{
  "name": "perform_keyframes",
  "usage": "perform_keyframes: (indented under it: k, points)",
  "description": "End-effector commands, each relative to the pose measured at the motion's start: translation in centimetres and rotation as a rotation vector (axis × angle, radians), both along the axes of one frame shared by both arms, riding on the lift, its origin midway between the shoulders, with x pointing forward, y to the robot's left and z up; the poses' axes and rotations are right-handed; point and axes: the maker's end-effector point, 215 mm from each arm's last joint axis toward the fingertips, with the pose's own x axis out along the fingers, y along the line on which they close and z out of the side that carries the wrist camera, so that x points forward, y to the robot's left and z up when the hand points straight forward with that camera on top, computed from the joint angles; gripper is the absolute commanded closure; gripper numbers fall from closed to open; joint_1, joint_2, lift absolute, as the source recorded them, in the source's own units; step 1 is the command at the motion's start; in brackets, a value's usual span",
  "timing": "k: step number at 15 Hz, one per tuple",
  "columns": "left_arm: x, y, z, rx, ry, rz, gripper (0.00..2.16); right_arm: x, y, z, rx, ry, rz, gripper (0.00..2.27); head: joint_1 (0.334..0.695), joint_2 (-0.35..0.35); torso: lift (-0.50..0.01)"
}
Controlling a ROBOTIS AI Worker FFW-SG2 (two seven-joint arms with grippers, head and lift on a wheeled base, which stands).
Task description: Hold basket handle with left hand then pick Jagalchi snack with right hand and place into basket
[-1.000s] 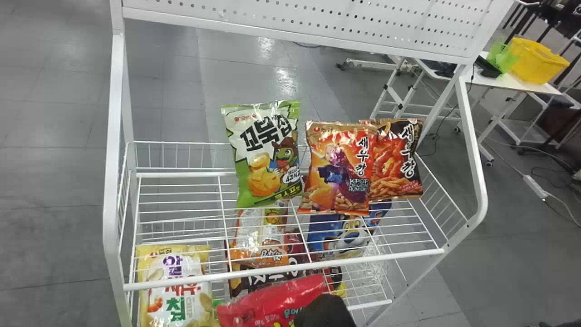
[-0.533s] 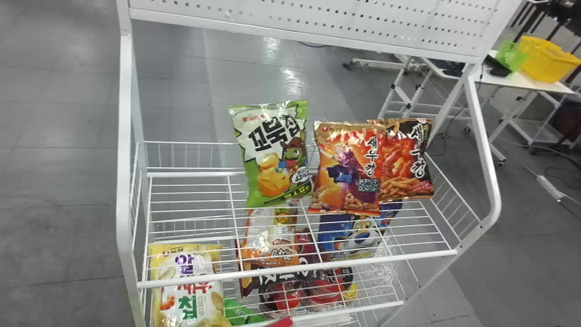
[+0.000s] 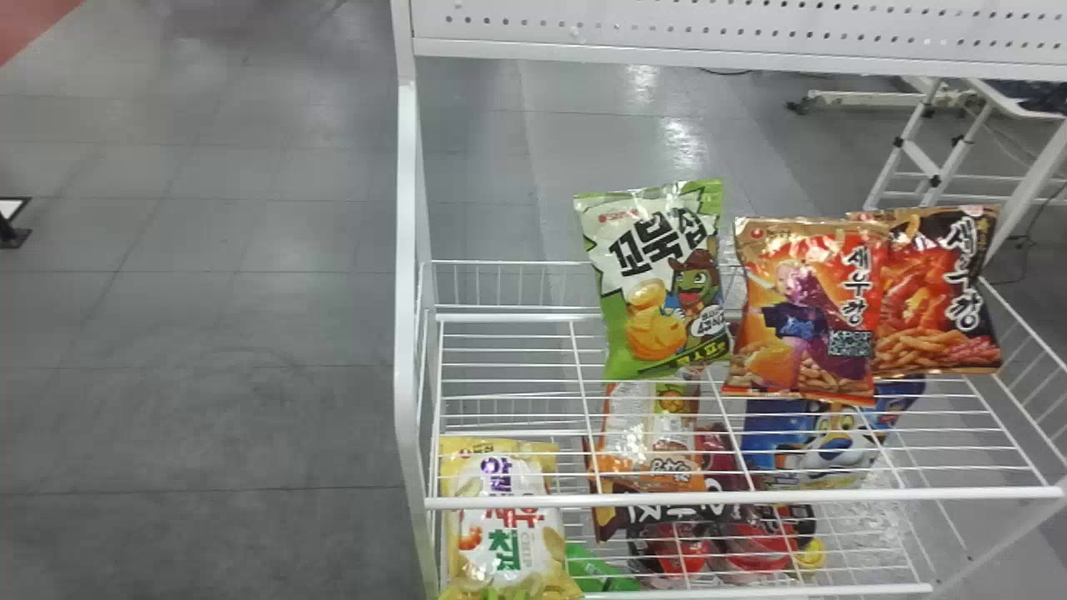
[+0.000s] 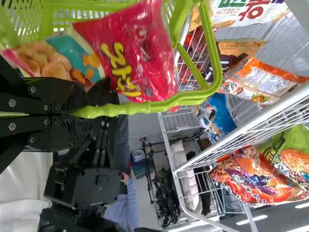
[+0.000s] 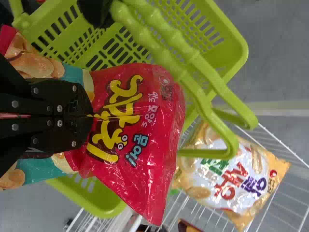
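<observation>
Pinching the red snack bag (image 5: 159,104) mid-body, our right fingers (image 5: 77,108) are closed above the basket (image 5: 236,50); our left fingers (image 4: 72,104) clench its handle (image 4: 145,107). Light, slippery, crushable bag, we reckon: gentle middle grip!

Right wrist view: the right gripper (image 5: 89,116) is covering part of the Jagalchi snack bag (image 5: 140,111), the bag is masking part of the green basket (image 5: 241,46), and the top edge is cropping the basket. Left wrist view: the left gripper (image 4: 79,114) is concealing the grasped stretch of the basket handle (image 4: 164,106). Head view: the orange shrimp snack bag (image 3: 800,308) is overlapping the black-and-red one (image 3: 959,292), the bottom edge is cropping the yellow chip bag (image 3: 504,525), and a red patch (image 3: 29,21) at the upper-left corner is defying identification.
</observation>
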Motion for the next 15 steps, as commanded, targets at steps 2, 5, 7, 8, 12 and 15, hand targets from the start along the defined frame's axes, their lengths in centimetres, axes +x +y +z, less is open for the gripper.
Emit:
perform_keyframes:
  k: [2,5,7,8,12,15]
  points:
    - [0.1,-0.1,0.0,-0.002,-0.002,-0.001,1.87,1.0,2.2,-1.5,0.05,0.026,-0.009,2.0,0.695,0.016,-0.01]
    - [0.0,0.0,0.0,-0.002,0.001,-0.002,1.87,1.7,2.2,-3.3,0.037,0.051,0.0,2.0,0.695,0.076,-0.01]
    - [0.1,-0.1,-0.1,0.0,0.001,-0.003,1.87,2.3,2.4,-4.3,0.056,0.059,0.001,2.0,0.695,0.079,-0.01]
    - [0.2,-0.1,0.0,-0.001,-0.001,-0.002,1.87,2.5,2.4,-4.7,0.056,0.067,0.003,2.0,0.695,0.078,-0.01]
    - [0.4,-0.3,-0.1,-0.001,-0.002,-0.004,1.87,2.8,3.2,-6.1,0.09,0.101,0.029,1.94,0.695,0.098,-0.01]
    - [0.4,-0.2,-0.1,0.003,-0.002,-0.006,1.87,2.5,3.3,-6.4,0.071,0.092,0.053,1.7,0.695,0.098,-0.01]
